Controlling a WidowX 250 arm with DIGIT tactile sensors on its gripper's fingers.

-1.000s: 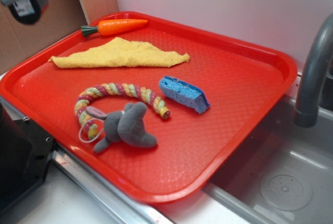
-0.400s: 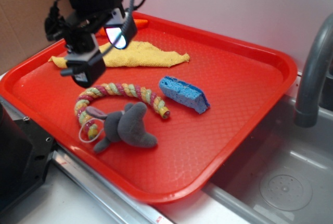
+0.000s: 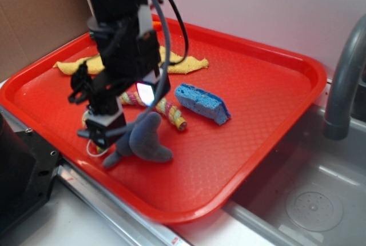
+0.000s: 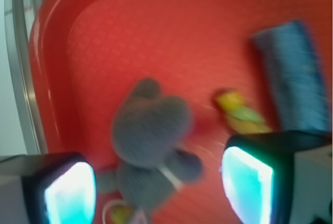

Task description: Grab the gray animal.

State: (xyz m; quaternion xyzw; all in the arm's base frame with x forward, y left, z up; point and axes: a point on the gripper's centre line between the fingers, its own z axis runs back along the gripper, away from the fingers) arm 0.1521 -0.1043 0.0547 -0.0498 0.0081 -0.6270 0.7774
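The gray animal (image 3: 143,141) lies on the red tray (image 3: 251,103) near its front-left edge, a soft gray plush with floppy ears. In the wrist view the gray animal (image 4: 153,130) shows blurred, partly between the two glowing fingers (image 4: 70,195). My gripper (image 3: 117,123) hangs open just above the toy's left part, hiding some of it. My gripper (image 4: 158,187) has nothing clamped in it.
A striped rope toy (image 3: 166,108) curves behind the plush. A blue sponge (image 3: 201,103) lies to its right, a yellow cloth (image 3: 183,63) at the back. A sink (image 3: 309,200) and a gray faucet (image 3: 343,80) stand right of the tray.
The arm came in from the upper left and dropped toward the tray's front. It now hangs over the gray animal. The objects have not moved.
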